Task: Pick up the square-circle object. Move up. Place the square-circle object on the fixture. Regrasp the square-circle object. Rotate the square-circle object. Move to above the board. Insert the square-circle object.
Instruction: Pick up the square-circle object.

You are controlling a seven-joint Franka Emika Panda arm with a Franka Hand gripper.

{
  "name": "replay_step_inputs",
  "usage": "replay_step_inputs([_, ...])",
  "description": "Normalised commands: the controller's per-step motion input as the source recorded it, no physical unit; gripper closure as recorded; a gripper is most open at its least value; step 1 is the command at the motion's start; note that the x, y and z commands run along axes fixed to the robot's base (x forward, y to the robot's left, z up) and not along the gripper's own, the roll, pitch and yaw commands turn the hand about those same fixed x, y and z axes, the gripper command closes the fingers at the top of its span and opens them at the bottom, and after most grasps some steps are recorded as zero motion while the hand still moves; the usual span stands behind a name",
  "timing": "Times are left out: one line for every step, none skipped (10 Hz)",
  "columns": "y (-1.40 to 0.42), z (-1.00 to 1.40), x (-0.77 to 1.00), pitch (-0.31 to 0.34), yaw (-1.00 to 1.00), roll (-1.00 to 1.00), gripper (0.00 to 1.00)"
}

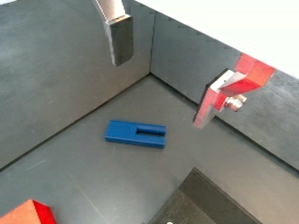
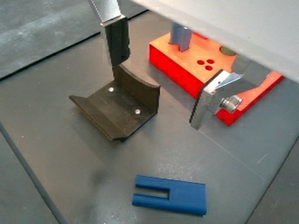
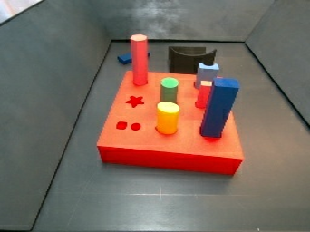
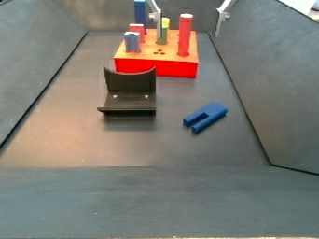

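My gripper (image 2: pixel 158 87) hangs high above the floor, its 2 fingers (image 1: pixel 121 39) spread wide with nothing between them. The square-circle object (image 4: pixel 206 116) lies flat on the dark floor, beside the fixture (image 4: pixel 129 91) and well apart from the board (image 4: pixel 156 58). The pick has not begun, I judge. To do it well I should centre over the object, line my fingers across its narrow sides, then descend straight before closing.

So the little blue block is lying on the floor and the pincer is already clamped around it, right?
Not quite. The little blue block does lie on the floor, but the pincer hangs open above it, holding nothing. Both wrist views show bare fingers well clear of the block.
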Motion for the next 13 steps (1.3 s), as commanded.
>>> replay_step_inputs([0.0, -0.25, -0.01, 0.0, -1.0, 0.04, 0.0])
replay_step_inputs([0.0, -0.41, 0.0, 0.027, -1.0, 0.0, 0.0])
replay_step_inputs([0.0, -0.76, 0.0, 0.067, -1.0, -0.03, 0.0])
replay_step_inputs([0.0, -0.79, -0.01, 0.063, -1.0, -0.04, 0.0])
replay_step_inputs([0.0, -0.79, -0.02, 0.059, -1.0, -0.04, 0.0])
replay_step_inputs([0.0, -0.8, -0.02, 0.059, -1.0, -0.04, 0.0])
replay_step_inputs([0.0, -0.85, -0.03, 0.077, -1.0, -0.05, 0.0])
replay_step_inputs([0.0, -0.91, -0.07, 0.064, -0.97, -0.07, 0.0])
replay_step_inputs([0.0, -0.81, -0.09, 0.0, -0.95, -0.1, 0.0])
replay_step_inputs([0.0, -0.64, -0.2, -0.069, -0.8, -0.26, 0.0])
replay_step_inputs([0.0, -0.47, -0.37, -0.117, -0.65, -0.36, 0.0])
replay_step_inputs([0.01, -0.39, -0.68, -0.063, -0.41, -0.41, 0.0])
replay_step_inputs([0.12, -0.43, -0.81, -0.007, -0.28, -0.4, 0.0])
